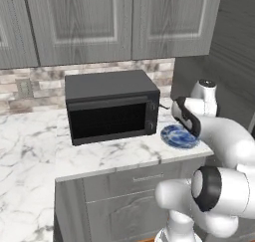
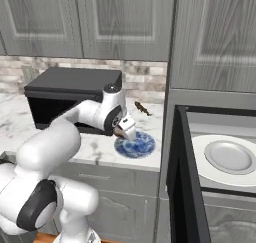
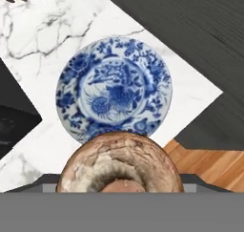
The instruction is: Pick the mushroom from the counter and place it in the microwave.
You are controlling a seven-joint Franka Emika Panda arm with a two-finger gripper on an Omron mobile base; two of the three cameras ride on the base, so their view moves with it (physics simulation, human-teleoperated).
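Observation:
The mushroom (image 3: pixel 119 164), a round brown-tan lump, sits close to the hand camera at the bottom of the hand view and hides the fingertips. It hangs above a blue-and-white plate (image 3: pixel 113 89) on the counter (image 3: pixel 38 30). In the right base view my gripper (image 2: pixel 121 133) points down over that plate (image 2: pixel 135 144), shut on the mushroom (image 2: pixel 119 132). The microwave (image 2: pixel 220 137) stands to the right with its black-framed door (image 2: pixel 181 177) swung open and its white turntable plate (image 2: pixel 230 157) showing.
A black countertop box (image 1: pixel 110 106) stands on the marble left of the blue plate (image 1: pixel 179 136). A thin dark scrap (image 2: pixel 142 108) lies near the back wall. Grey cabinets hang above. The open oven door juts out beside the counter's right end.

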